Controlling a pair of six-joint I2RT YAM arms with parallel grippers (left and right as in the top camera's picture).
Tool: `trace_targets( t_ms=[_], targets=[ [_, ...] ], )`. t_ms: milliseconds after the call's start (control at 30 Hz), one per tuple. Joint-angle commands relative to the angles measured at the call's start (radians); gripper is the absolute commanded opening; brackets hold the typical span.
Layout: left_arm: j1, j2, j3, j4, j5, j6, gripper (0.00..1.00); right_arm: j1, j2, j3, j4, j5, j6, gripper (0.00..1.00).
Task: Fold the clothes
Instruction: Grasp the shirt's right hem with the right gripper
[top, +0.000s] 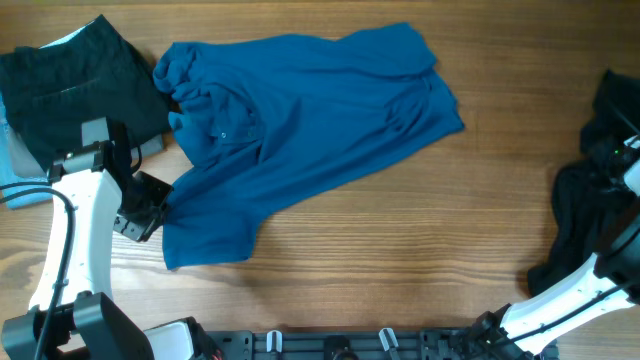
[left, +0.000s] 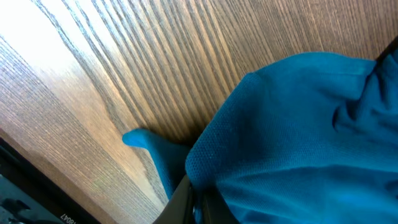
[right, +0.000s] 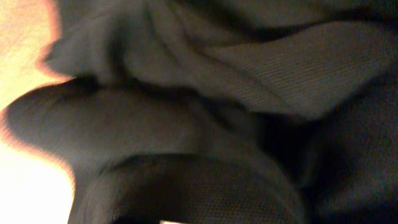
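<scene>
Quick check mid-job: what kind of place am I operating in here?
Probably a robot bench set up for laundry folding: a wooden table, a blue polo shirt spread on it, black clothes at both ends, and the arms' mounting rail along the near edge.

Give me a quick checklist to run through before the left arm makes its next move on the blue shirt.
1. Left gripper at the blue shirt's edge: ok.
2. Firm hold on the cloth: cannot tell, jaws hidden.
3. Shirt lying flat: not ok, bunched near the collar.
4. Black pile apart from the shirt: ok.
5. Right arm holding anything: cannot tell, its camera shows only dark cloth.
</scene>
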Motion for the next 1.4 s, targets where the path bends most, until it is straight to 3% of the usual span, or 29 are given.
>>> trace_targets(
  t_ms=[0,67,300,467,667,833,1067,1367],
  targets=[
    [0.006,-0.01,0.0,-0.001,-0.031,0.012,0.05,0.036,-0.063,0.025,-0.029,-0.347,-0.028,0.51],
    [0.006,-0.01,0.0,0.0,-0.031,0.012,0.05,0.09,-0.133,0.025,-0.118,-0.414,-0.033,0.6],
    [0.006,-0.01,0.0,0.011,-0.031,0.012,0.05,0.346,-0.151,-0.01,-0.415,-0.357,-0.076,0.7],
    [0.006,-0.01,0.0,0.015,-0.031,0.012,0.05,0.52,-0.151,-0.098,-0.395,-0.22,0.027,0.75],
    [0.006,-0.01,0.0,0.033,-0.032,0.013,0.05,0.62,-0.15,-0.167,-0.228,-0.166,0.185,0.76],
    [0.006,-0.01,0.0,0.037,-0.031,0.013,0.05,0.65,-0.15,-0.198,-0.116,-0.125,0.266,0.74],
    [0.006,-0.01,0.0,0.04,-0.031,0.013,0.05,0.651,-0.15,-0.2,-0.109,-0.023,0.294,0.52],
    [0.006,-0.01,0.0,0.041,-0.031,0.012,0.05,0.652,-0.122,-0.201,-0.067,-0.025,0.325,0.5]
  ],
)
